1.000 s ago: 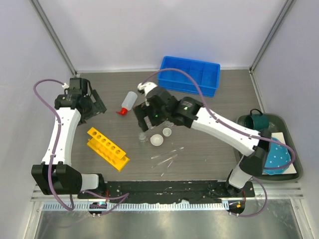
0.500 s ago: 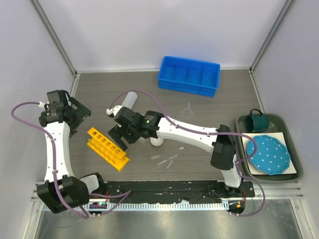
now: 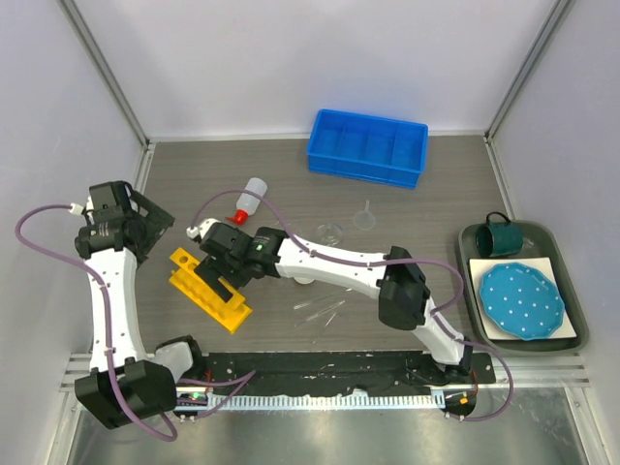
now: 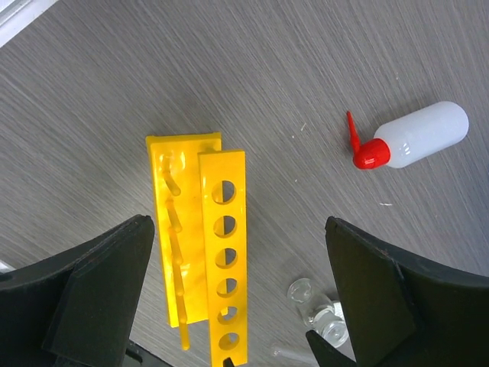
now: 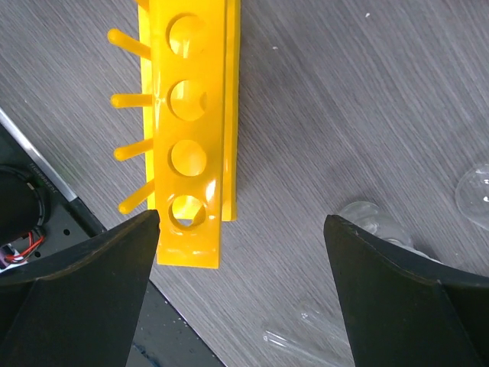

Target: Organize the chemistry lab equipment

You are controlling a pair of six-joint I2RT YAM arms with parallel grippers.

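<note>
The yellow holed tube rack (image 3: pixel 208 288) lies on the table's left half. My right gripper (image 3: pixel 225 276) hovers open over its near end, which shows between the spread fingers in the right wrist view (image 5: pixel 191 130); nothing is held. My left gripper (image 3: pixel 153 225) stands open, high at the far left, looking down on the rack (image 4: pixel 206 252). The red-capped squeeze bottle (image 3: pixel 247 201) lies on its side behind the rack. A glass funnel (image 3: pixel 365 215) and a small beaker (image 3: pixel 330 232) stand mid-table. Thin glass tubes (image 3: pixel 320 310) lie near the front. A white dish (image 3: pixel 303 280) peeks from under the right arm.
A blue divided bin (image 3: pixel 368 145) sits at the back. A dark tray (image 3: pixel 572 334) at the right holds a teal mug (image 3: pixel 499 235) and a blue dotted plate (image 3: pixel 523 298). The right arm stretches across the table's middle. The black base rail runs just below the rack.
My right arm has swept left from the table's middle to above the rack, uncovering the funnel and beaker. My left arm has drawn back toward the left wall.
</note>
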